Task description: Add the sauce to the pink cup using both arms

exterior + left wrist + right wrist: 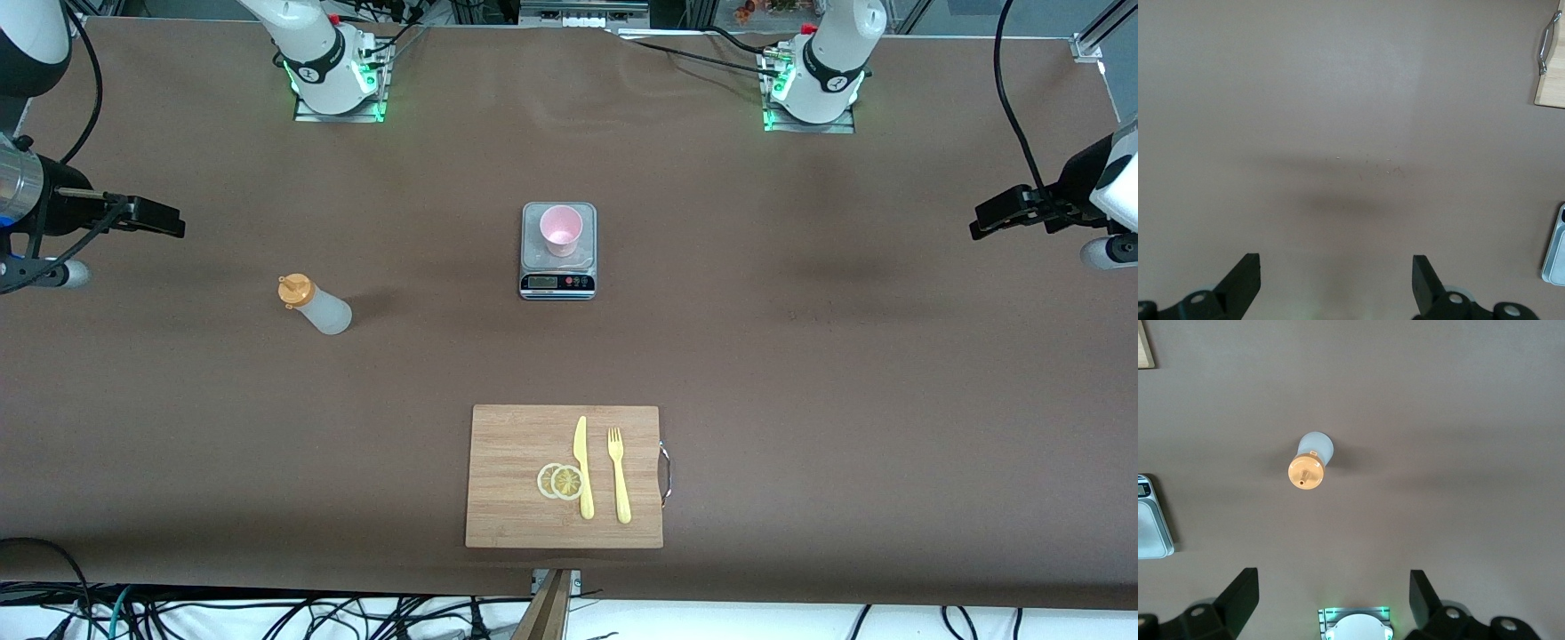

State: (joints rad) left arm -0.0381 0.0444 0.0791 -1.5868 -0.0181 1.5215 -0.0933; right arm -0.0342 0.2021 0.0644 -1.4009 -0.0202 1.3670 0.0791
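Observation:
The sauce [318, 305], a frosted-white squeeze bottle with an orange cap, stands on the brown table toward the right arm's end. From above, the right wrist view shows the sauce [1310, 461] well ahead of my right gripper [1333, 597], which is open and holds nothing. The pink cup [561, 229] stands upright on a small scale [557, 283] at the table's middle. My right gripper [164, 219] hangs high over its end of the table. High over the other end, my left gripper [985, 222] is open above bare tabletop. In its own wrist view the left gripper [1336, 280] holds nothing.
A wooden cutting board [516, 444] lies nearer the front camera than the scale, carrying a yellow knife [582, 467], a yellow fork [619, 476] and lemon slices [560, 481]. The board's corner [1553, 87] and the scale's edge [1557, 257] show in the left wrist view.

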